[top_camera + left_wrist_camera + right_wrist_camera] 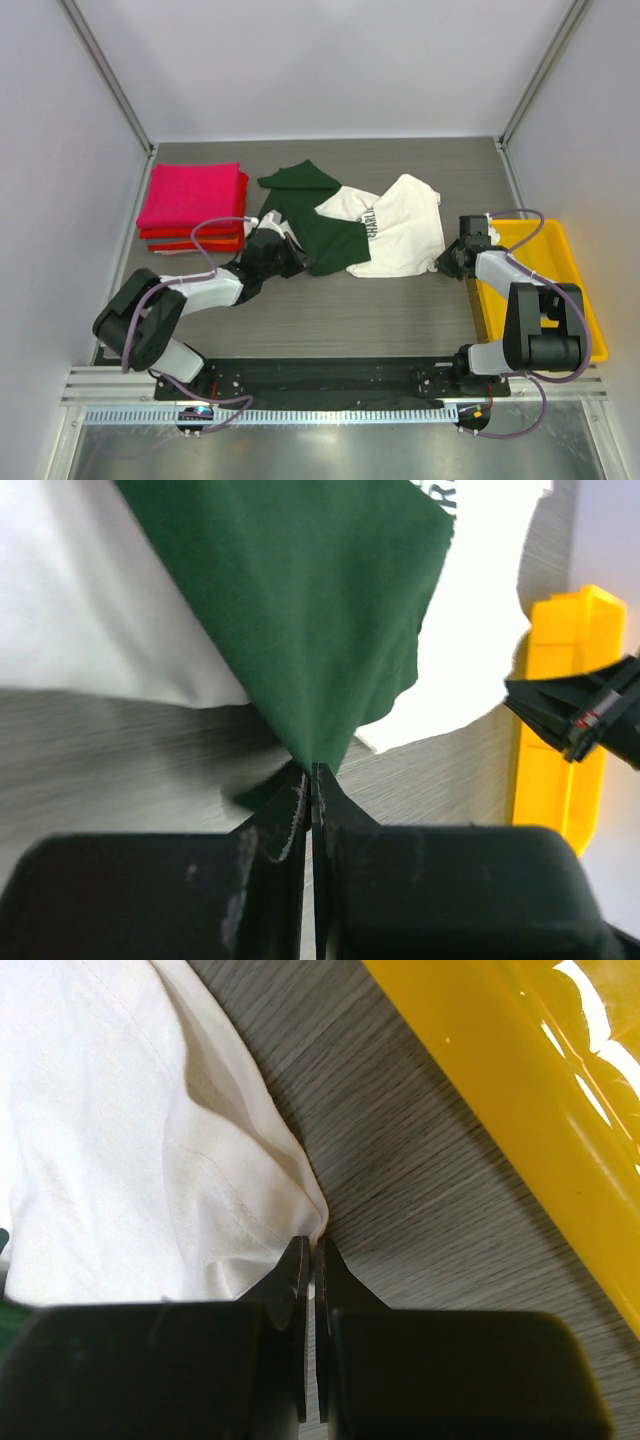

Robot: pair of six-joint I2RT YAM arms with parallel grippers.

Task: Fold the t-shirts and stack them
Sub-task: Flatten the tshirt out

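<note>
A cream-white t-shirt with dark green parts lies crumpled in the middle of the table. My left gripper is shut on a corner of its green cloth, pinched at the fingertips. At the shirt's right edge my right gripper is shut on the white hem, the cloth caught at its tips. A stack of folded t-shirts, magenta-pink on top of red, rests at the back left.
A yellow plastic tray stands along the right edge, close beside my right arm; its wall runs just right of that gripper. Grey walls enclose the table on three sides.
</note>
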